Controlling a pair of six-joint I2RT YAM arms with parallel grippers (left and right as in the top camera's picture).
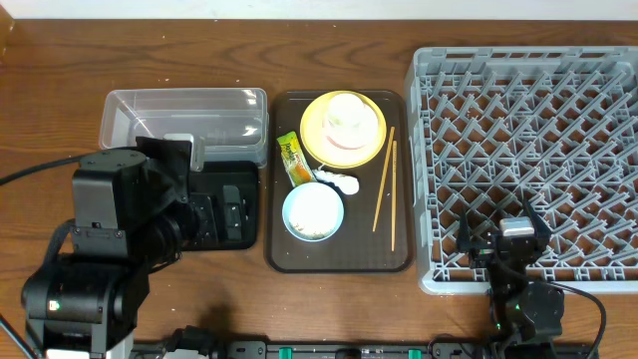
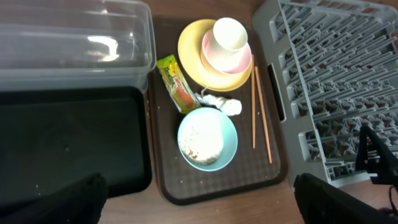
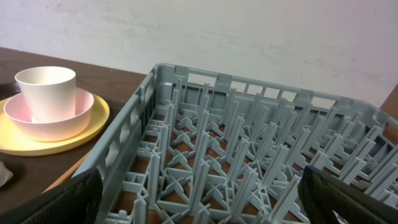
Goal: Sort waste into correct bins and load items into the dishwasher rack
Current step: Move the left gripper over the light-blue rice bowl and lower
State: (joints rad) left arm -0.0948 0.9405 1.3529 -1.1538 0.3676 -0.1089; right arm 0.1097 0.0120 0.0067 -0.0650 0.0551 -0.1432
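The left end effector [image 2: 202, 200] hangs high over the table [image 1: 60, 60] with its two fingers spread wide apart, and nothing is between them. Below it and to its left lies the black tray [image 2: 68, 143], and just past that tray stands the clear tub [image 2: 68, 43]. Below and ahead of this end effector is the brown tray [image 2: 217, 186], which carries most of the things. Nearest to the end effector sits the blue bowl [image 2: 232, 134] with white rice [image 2: 200, 142] inside. Just beyond the bowl lies the paper wad [image 2: 224, 104], and beside the wad, a little to the left, lies the wrapper [image 2: 175, 84]. Farther ahead is the yellow plate [image 2: 189, 56], with a pink dish [image 2: 216, 62] on it and the white cup [image 2: 230, 32] standing upright in the dish. The chopsticks [image 2: 260, 115] lie side by side to the right of the bowl and the plate, along the right side of the brown tray. The rack [image 1: 528, 150] is to the right of this end effector, beside the brown tray. The right end effector [image 1: 503, 237] is low at the near edge of the rack, and its fingers are also wide open and empty. The pegs of the rack stretch straight ahead of it, and the plate with the cup is ahead to its left, outside the rack wall.
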